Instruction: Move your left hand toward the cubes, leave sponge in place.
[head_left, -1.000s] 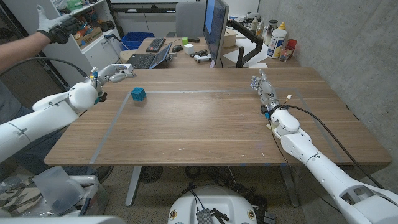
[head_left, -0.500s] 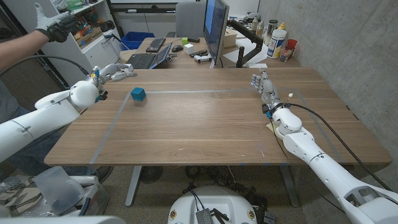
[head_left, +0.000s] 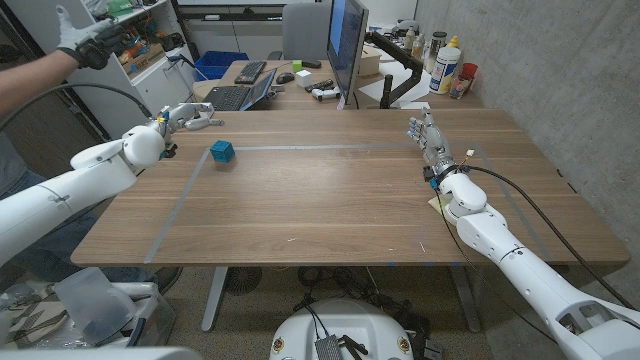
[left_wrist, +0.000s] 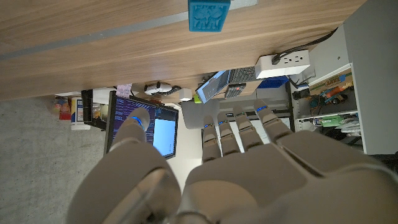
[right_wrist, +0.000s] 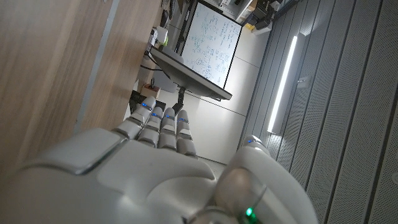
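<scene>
Lab-office: monitor (head_left: 347, 45), keyboards (head_left: 250, 72), parts shelves (head_left: 140, 40).

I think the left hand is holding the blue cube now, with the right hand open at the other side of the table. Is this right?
Not quite. The left hand holds nothing: the head view shows it open, apart from the blue cube, which sits alone on the table. The right hand is open at the other side, as you said.

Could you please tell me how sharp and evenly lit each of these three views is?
Head view: evenly lit and sharp, soft shadow beside the blue cube. Left wrist view: the left hand is soft up close, the cube sharp. Right wrist view: the right hand is slightly blurred, and a bright light strip glares.
</scene>
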